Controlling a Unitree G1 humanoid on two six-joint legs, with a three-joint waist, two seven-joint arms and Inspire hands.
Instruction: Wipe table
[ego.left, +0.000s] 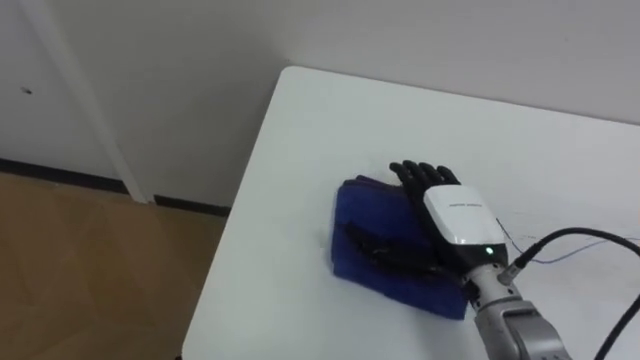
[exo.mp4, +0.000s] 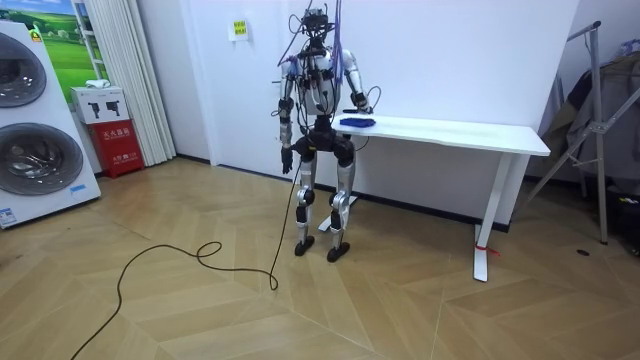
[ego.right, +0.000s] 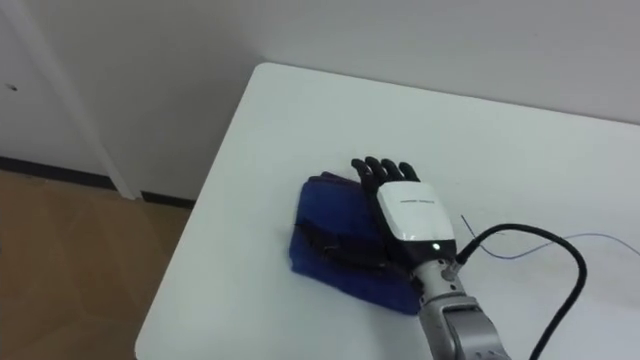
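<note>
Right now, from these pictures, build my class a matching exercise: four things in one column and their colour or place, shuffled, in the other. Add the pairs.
Things:
1. cloth
2. table
3. right hand
4. floor

Colour or place:
A. white top
B. lying flat on the cloth
C. brown wood
D. blue, near the table's corner

Pairs: 1-D, 2-A, 3-B, 4-C

No text can be read. A yellow notice (exo.mp4: 240, 29) on the wall (exo.mp4: 450, 50) and the right hand (ego.left: 458, 215) carry illegible print.
</note>
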